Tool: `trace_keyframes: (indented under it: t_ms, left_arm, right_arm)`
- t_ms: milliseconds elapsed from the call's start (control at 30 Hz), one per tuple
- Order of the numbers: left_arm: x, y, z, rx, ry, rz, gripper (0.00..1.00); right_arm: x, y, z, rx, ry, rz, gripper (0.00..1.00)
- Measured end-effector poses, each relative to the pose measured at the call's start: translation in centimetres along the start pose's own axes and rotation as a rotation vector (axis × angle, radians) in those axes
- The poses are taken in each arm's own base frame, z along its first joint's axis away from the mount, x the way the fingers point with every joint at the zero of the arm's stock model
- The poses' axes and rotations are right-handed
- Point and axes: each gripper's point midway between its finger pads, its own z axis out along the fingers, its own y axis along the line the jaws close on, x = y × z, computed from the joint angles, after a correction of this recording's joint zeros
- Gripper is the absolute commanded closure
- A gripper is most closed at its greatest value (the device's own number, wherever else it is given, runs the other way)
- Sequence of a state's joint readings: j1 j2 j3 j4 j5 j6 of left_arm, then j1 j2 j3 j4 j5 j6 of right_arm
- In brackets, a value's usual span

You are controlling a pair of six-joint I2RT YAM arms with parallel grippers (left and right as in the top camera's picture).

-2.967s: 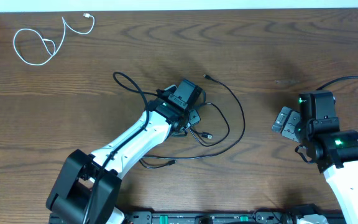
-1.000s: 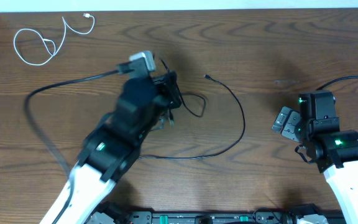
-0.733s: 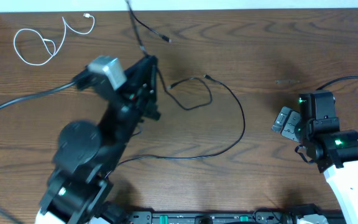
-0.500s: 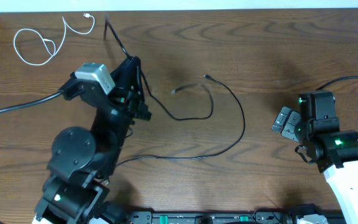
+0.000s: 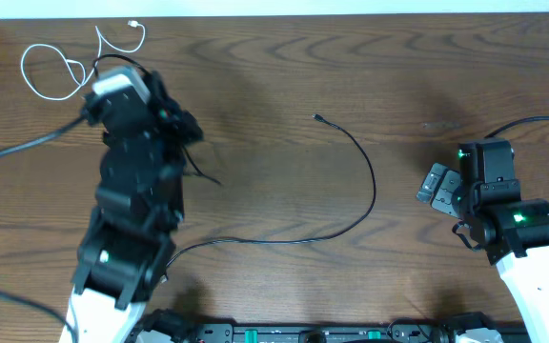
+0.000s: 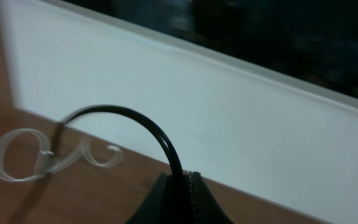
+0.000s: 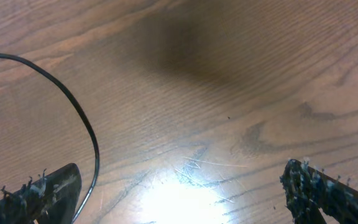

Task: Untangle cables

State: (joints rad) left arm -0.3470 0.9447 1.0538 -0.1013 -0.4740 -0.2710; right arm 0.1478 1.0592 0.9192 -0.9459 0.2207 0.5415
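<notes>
Two black cables appear parted on my table [image 5: 446, 76]; my left gripper [image 6: 179, 190], raised over the far-left corner, has its fingers pinched together on the short black cable [image 6: 143, 118], which arches up from the tips and trails a loose tail below my arm; the white cable [image 5: 50, 67] lies coiled just beyond and to the left of that hand, so I judge any set-down must land short of it, not across it; the long black cable [image 5: 370, 181] rests flat at mid-table, well to the right of my left hand, bowing toward my right gripper [image 7: 179, 186], which hovers low with fingers spread wide, holding nothing, and is the nearer arm to that bow.
</notes>
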Motion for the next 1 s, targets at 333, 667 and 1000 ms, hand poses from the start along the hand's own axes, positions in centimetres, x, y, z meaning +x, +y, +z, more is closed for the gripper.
trace_keyframes:
  t_ms: [333,667,1000]
  left_arm:
    - [-0.1,17.5,6.1,-0.577,-0.037,0.024,0.92]
    - [-4.2,29.8,4.3,-0.978,-0.170,0.165,0.93]
    - [-3.6,30.8,3.7,-1.052,-0.092,0.273,0.93]
  right_arm:
    - [0.0,0.0,0.0,0.000,0.000,0.000,0.01]
    - [0.0,0.0,0.0,0.000,-0.001,0.000,0.01]
    - [0.0,0.0,0.0,0.000,0.000,0.000,0.01]
